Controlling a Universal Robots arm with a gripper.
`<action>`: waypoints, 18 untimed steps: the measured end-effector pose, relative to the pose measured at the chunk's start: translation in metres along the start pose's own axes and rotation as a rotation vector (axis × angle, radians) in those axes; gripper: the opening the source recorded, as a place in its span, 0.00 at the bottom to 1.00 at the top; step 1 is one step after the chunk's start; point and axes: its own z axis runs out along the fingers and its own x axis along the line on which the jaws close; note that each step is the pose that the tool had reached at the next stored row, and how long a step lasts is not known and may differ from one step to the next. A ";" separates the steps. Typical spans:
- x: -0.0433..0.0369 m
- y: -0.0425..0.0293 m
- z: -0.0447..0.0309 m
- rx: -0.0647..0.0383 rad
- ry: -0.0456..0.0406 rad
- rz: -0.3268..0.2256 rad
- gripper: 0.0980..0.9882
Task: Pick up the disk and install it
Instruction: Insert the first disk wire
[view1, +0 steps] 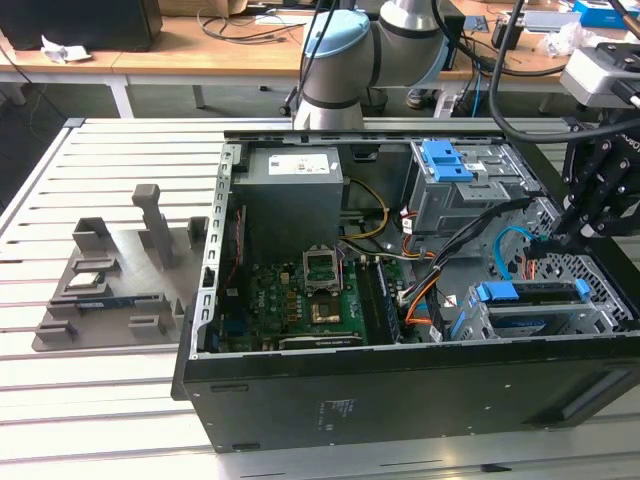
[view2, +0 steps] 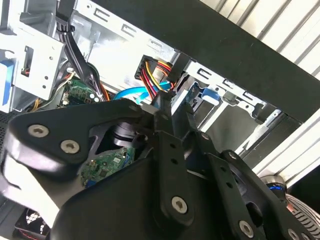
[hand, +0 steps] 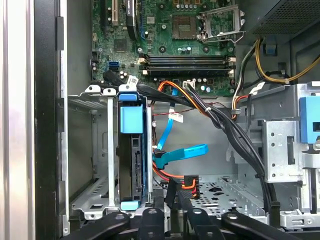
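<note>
The disk (view1: 535, 308), silver in a blue carrier bracket, sits in the lower drive cage at the exterior view's right end of the open computer case (view1: 400, 385). In the first wrist view the disk (hand: 136, 160) stands on edge between the cage's metal walls, with blue tabs at both ends. My gripper (view1: 557, 240) hangs inside the case just beyond the cage. Its fingers are close together in both wrist views, the gripper (view2: 166, 97) opening at a black power connector (view2: 155, 75) with red, yellow and black wires. The gripper (hand: 177, 194) is beside the disk, not touching it.
A loose blue data cable (hand: 182, 151) lies next to the disk. A thick black cable bundle (hand: 225, 125) crosses towards the motherboard (view1: 300, 300). The grey power-supply box (view1: 295, 190) and an upper cage with a blue latch (view1: 445, 160) fill the far side. A grey fixture (view1: 110, 275) lies on the table.
</note>
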 end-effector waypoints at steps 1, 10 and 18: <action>0.0000 0.0000 0.0000 0.000 0.0001 0.000 0.23; -0.0071 0.0007 0.0114 0.001 0.0248 0.007 0.23; -0.0069 0.0037 0.0145 0.001 0.0293 0.008 0.23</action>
